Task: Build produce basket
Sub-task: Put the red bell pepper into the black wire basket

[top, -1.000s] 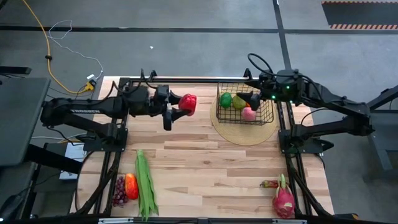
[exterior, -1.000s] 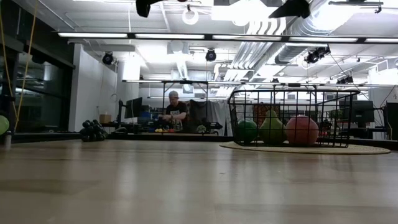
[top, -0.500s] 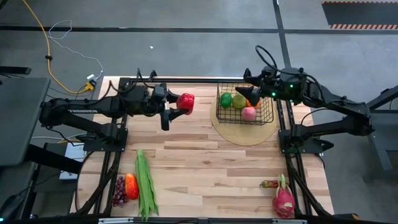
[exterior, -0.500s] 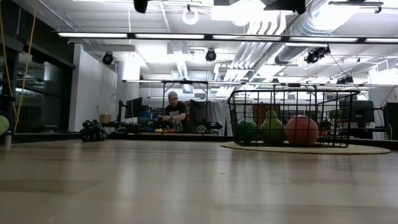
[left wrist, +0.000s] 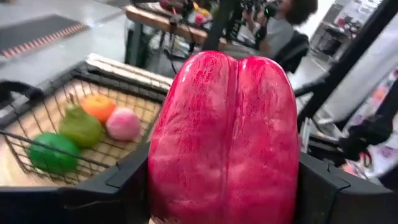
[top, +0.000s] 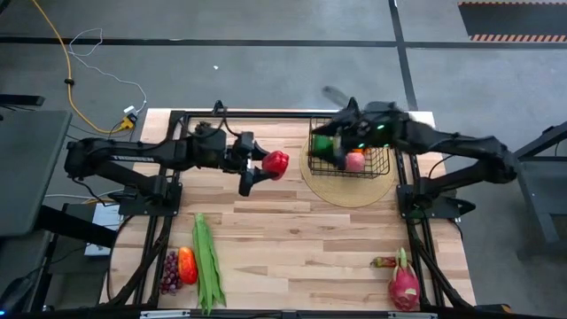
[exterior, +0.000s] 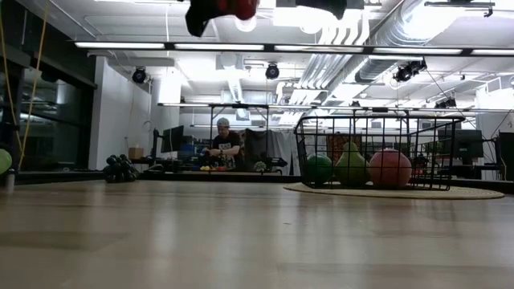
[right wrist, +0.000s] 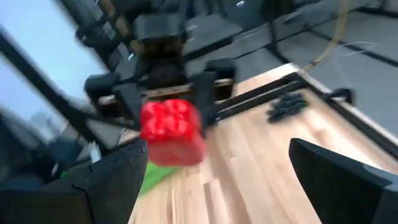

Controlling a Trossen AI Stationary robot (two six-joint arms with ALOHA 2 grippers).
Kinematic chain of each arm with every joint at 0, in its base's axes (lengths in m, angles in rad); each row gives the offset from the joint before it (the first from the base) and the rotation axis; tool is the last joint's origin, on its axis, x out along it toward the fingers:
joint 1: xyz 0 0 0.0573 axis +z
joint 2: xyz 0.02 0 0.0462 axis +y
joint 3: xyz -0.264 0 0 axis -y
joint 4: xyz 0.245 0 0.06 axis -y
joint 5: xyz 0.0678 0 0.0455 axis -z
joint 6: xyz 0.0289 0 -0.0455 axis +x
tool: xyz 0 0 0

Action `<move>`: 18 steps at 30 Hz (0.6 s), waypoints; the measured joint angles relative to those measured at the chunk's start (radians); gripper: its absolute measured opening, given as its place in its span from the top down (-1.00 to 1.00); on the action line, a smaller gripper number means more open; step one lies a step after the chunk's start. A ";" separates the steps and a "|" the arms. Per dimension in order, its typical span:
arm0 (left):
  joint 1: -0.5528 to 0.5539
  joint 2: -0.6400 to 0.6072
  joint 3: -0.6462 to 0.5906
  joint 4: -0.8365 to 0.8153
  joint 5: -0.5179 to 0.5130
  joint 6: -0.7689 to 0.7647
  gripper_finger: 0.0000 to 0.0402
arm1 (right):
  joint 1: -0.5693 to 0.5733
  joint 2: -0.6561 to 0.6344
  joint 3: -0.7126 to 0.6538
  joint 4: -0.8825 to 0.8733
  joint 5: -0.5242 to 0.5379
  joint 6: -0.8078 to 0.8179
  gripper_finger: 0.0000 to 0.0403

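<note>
Left gripper (top: 264,166) fingers pinching glossy, lobed red pepper (top: 276,162) above wood-plank desk (top: 301,239); right gripper (top: 330,146) fingers spread over wire-mesh basket (top: 383,161).

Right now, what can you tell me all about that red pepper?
The red pepper is shiny red, with rounded lobes and a groove running down between them. It looks like smooth plastic. The left gripper holds it between its two dark fingers, up in the air above the wooden table, touching nothing else. It hangs beside the black wire basket, on the side where the left arm is, not yet inside it.
</note>
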 joint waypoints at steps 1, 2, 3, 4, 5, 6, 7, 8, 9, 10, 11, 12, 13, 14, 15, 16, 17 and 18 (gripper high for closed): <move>-0.001 0.010 0.000 -0.002 0.002 0.000 -0.28 | 0.014 0.026 0.000 0.020 -0.005 -0.015 -0.88; -0.005 0.021 0.000 -0.001 0.002 0.000 -0.28 | 0.027 0.048 0.000 0.030 -0.006 -0.022 -0.88; -0.009 0.033 0.000 -0.001 0.002 0.000 -0.28 | 0.040 0.074 0.000 0.050 -0.007 -0.031 -0.88; -0.012 0.047 0.000 -0.002 0.001 0.000 -0.28 | 0.052 0.094 0.000 0.061 -0.008 -0.043 -0.88; -0.013 0.058 0.000 -0.005 0.001 0.000 -0.28 | 0.064 0.113 0.000 0.065 -0.008 -0.056 -0.88; -0.014 0.068 0.000 -0.006 0.001 0.000 -0.28 | 0.075 0.129 0.000 0.068 -0.004 -0.065 -0.88; -0.014 0.075 0.000 -0.004 0.000 0.000 -0.28 | 0.085 0.144 0.000 0.069 0.007 -0.070 -0.88; -0.014 0.083 0.000 -0.005 -0.003 0.000 -0.28 | 0.095 0.156 0.000 0.071 0.015 -0.071 -0.88; -0.014 0.092 0.001 -0.001 -0.015 -0.001 -0.28 | 0.102 0.167 0.000 0.068 0.025 -0.071 -0.88; -0.015 0.100 0.001 -0.004 -0.031 -0.001 -0.28 | 0.109 0.178 0.000 0.072 0.038 -0.071 -0.88; -0.014 0.108 0.000 -0.007 -0.050 0.000 -0.28 | 0.116 0.187 0.000 0.074 0.054 -0.071 -0.88; -0.014 0.114 0.001 -0.005 -0.066 0.000 -0.28 | 0.122 0.198 0.000 0.074 0.071 -0.072 -0.88; -0.014 0.121 0.001 0.000 -0.076 0.003 -0.28 | 0.126 0.207 0.000 0.076 0.084 -0.077 -0.87; -0.013 0.127 0.001 0.001 -0.084 0.009 -0.28 | 0.129 0.217 0.000 0.077 0.099 -0.080 -0.87; -0.013 0.133 0.001 -0.002 -0.090 0.011 -0.28 | 0.131 0.225 0.000 0.076 0.111 -0.084 -0.87; -0.014 0.140 0.001 -0.002 -0.091 0.014 -0.28 | 0.133 0.232 0.000 0.075 0.120 -0.087 -0.87; -0.014 0.144 0.001 -0.002 -0.091 0.015 -0.28 | 0.133 0.240 0.000 0.078 0.128 -0.089 -0.87; -0.014 0.148 0.001 0.001 -0.092 0.015 -0.28 | 0.133 0.245 0.000 0.081 0.143 -0.089 -0.86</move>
